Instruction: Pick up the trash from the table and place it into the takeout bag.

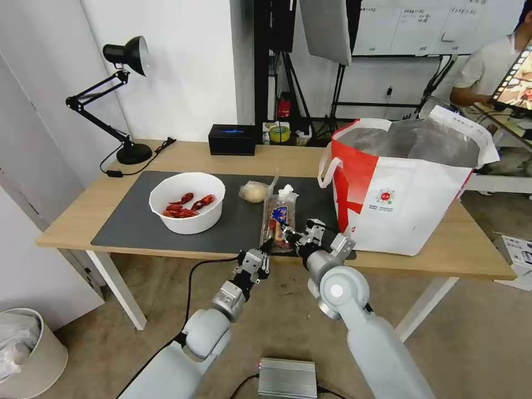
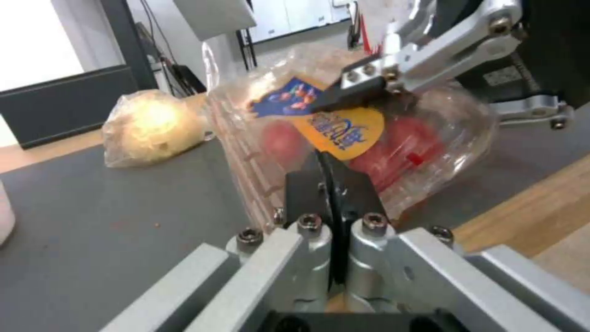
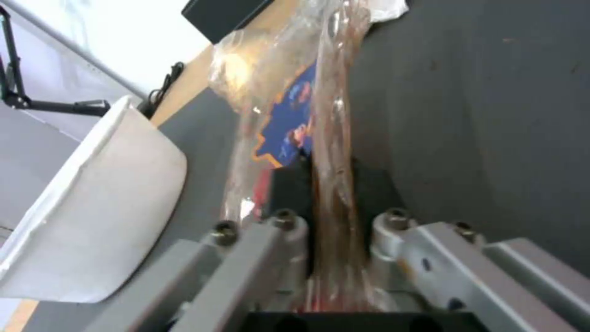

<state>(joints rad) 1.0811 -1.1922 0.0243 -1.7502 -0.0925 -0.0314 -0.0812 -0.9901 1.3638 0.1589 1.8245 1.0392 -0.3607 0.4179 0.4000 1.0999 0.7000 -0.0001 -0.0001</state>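
The clear hinged plastic tray (image 1: 279,220), bearing a blue-and-orange label and red scraps, lies just below the centre of the head view on the dark grey mat (image 1: 138,233), its near end at the front edge of the table (image 1: 83,213). The right gripper (image 1: 292,235) is closed on the tray's right long side; in the right wrist view the tray's thin flange (image 3: 332,184) runs up between the two clamped fingers. The left gripper (image 1: 267,247), just left of the right one, has its black pads pressed together with nothing visibly held, tips near or touching the tray's front wall (image 2: 368,152); contact cannot be resolved. The tray is judged light, thin-walled and flexible, with a slick surface and a hinge that may spring open, so the rim is the firmest hold, and a level carry should keep the scraps inside. The takeout bag (image 1: 407,183) stands open at centre right, near the tray, foil-lined mouth upward; its tall near wall and loop handle (image 1: 327,166) are the edges to clear. To the left lie the white bowl of red shells (image 1: 187,202) and, above the tray, the clear bag around a beige lump (image 1: 254,192) and crumpled white tissue (image 1: 287,192), all apart from the direct path to the bag.
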